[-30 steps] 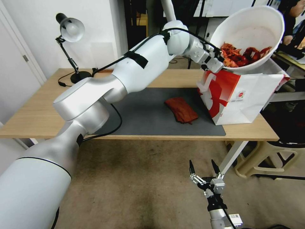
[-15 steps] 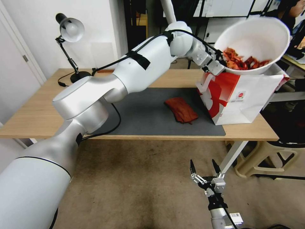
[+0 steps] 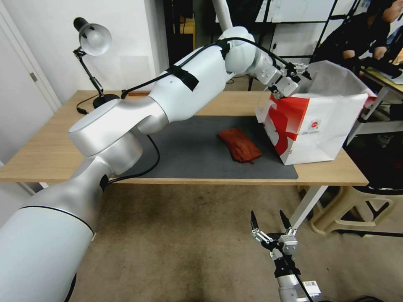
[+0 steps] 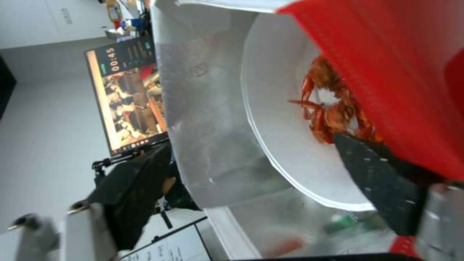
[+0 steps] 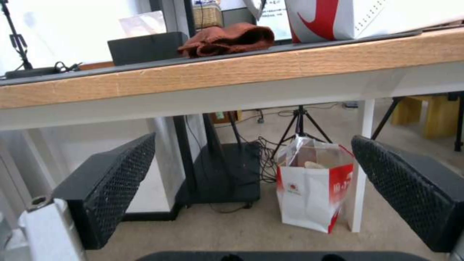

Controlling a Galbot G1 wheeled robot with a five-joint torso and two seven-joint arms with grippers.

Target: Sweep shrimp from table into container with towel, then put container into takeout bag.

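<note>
The white container (image 4: 280,127) sits down inside the white and red takeout bag (image 3: 319,126) at the table's right end, with the red-orange shrimp (image 4: 333,108) piled in it. My left gripper (image 3: 299,71) hovers open at the bag's mouth; one black pad (image 4: 377,181) is close by the container's rim. The rust-red towel (image 3: 240,144) lies crumpled on the grey mat (image 3: 197,155) of the wood table (image 3: 50,155), left of the bag. My right gripper (image 3: 268,222) hangs open and idle below the table's front edge.
A desk lamp (image 3: 92,40) stands at the table's back left. A black box (image 5: 145,47) sits behind the towel. A second red and white bag (image 5: 314,188) stands on the floor under the table. A beige stool (image 3: 357,209) is at the right.
The container was held tilted above the bag; it has since been let go and now sits inside the bag. The left gripper's fingers have opened. The right arm has not moved.
</note>
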